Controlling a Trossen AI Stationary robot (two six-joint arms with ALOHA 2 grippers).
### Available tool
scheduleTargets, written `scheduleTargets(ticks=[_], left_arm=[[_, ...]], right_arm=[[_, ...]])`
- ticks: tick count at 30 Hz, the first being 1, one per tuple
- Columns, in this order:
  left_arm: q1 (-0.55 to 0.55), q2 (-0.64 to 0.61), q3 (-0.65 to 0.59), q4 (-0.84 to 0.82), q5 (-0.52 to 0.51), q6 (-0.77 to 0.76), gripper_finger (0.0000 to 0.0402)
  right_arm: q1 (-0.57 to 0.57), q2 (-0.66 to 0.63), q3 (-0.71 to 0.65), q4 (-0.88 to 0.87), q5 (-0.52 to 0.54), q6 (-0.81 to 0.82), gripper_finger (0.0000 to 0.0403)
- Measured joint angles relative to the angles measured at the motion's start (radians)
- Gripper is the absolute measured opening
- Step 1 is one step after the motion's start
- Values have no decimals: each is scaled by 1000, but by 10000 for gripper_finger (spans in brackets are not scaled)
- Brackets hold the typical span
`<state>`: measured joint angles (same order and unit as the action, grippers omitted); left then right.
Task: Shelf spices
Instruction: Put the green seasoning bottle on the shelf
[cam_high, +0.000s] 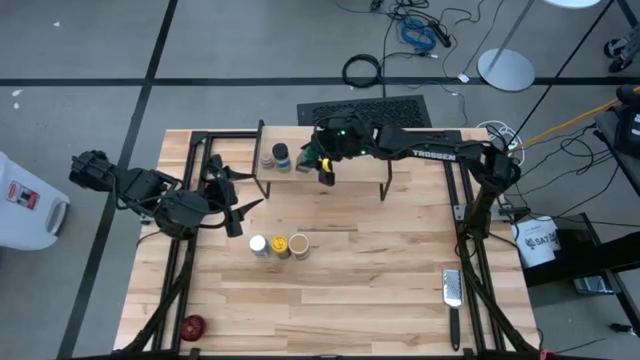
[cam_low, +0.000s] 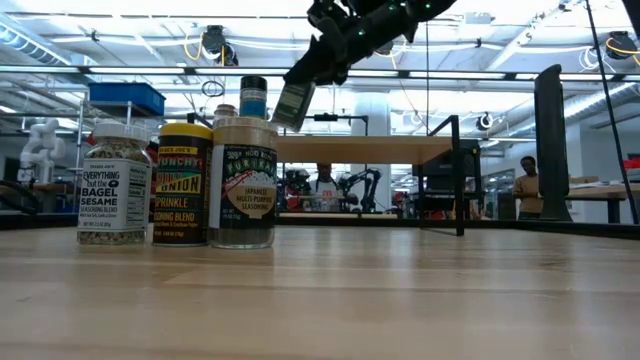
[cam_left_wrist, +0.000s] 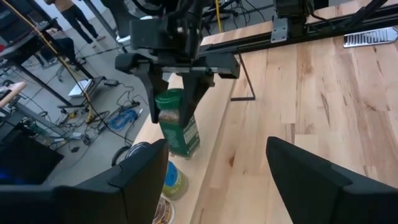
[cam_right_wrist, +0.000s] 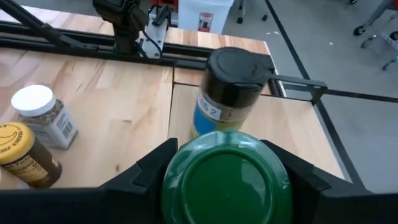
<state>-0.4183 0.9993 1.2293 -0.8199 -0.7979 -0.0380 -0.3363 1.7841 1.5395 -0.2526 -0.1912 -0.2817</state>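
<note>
Right gripper (cam_high: 325, 170): reaching over the shelf (cam_high: 400, 160), fingers pinching the green-lidded jar (cam_left_wrist: 176, 123) by its sides; jar is hanging tilted, w/ its base close to the plank. In the right wrist view the green lid (cam_right_wrist: 227, 183) is sitting between the two fingers.
Green-lidded jar: being held at the shelf's left part, just beside the dark-lidded jar (cam_high: 282, 156).
Dark-lidded jar: standing upright on the shelf plank near its left end, blue label showing.
Left gripper (cam_high: 236, 215): hovering over the desk (cam_high: 400, 270) left of centre, fingers spread, nothing btwn them; pointing toward the shelf.
White-capped jar (cam_high: 258, 245): standing on the desk in a tight row w/ two others, at the row's left end in the high view; sesame label reading in the low view.
Yellow jar (cam_high: 280, 245): standing mid-row, touching or nearly touching its neighbours.
Tan jar (cam_high: 299, 244): standing at the row's right end.
Grater (cam_high: 452, 290): lying flat near the desk's right front, black handle pointing to the front edge.
Red round object (cam_high: 193, 325): sitting at the desk's left front corner, well apart from the jars.
People: standing in the room behind, seen in the low view.
</note>
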Motion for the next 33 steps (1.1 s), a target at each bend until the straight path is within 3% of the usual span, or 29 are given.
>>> scheduleTargets(ticks=[23,33], left_arm=[[0,0,0,-1,0,1,281],[0,0,0,-1,0,1,281]], right_arm=[[0,17,7,-6,2,-37,195],[-11,34,7,-3,4,-33,235]])
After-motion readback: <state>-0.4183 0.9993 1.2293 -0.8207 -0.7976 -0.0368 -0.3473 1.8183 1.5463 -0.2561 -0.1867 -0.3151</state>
